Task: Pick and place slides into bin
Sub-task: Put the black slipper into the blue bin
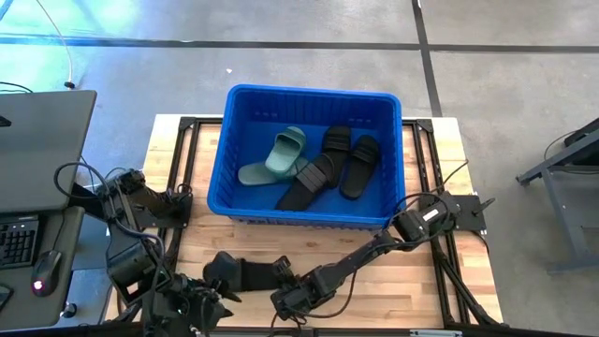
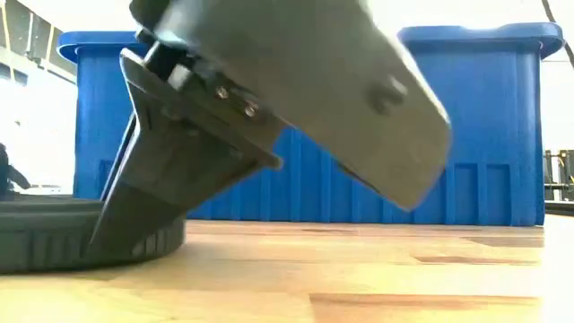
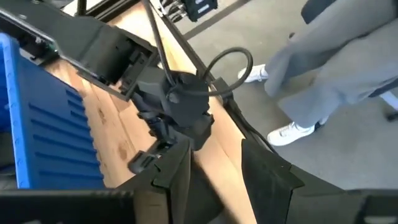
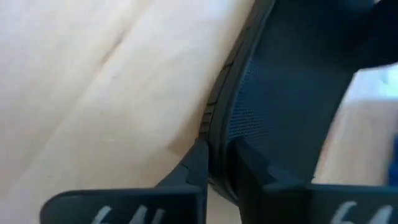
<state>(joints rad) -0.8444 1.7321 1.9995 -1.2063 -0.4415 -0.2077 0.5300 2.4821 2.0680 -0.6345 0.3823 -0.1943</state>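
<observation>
A black slide lies sole down on the wooden table near its front edge; it also shows in the low view. My right gripper has come down on it from the right and is shut on it. My left gripper is open and empty just left of the slide, by the front edge. The blue bin stands behind them on the table. It holds two green slides and three black ones. My right gripper pinches the black slide's side edge between its two fingers, one finger outside the rim and the other on the textured top face. The fingers slant down from the table's right. The slide's sole rests on the table.
The bin's near wall stands close behind the gripper. Black frame rails run along the table's sides. A laptop and a mouse sit at the left. A person's legs show beyond the table.
</observation>
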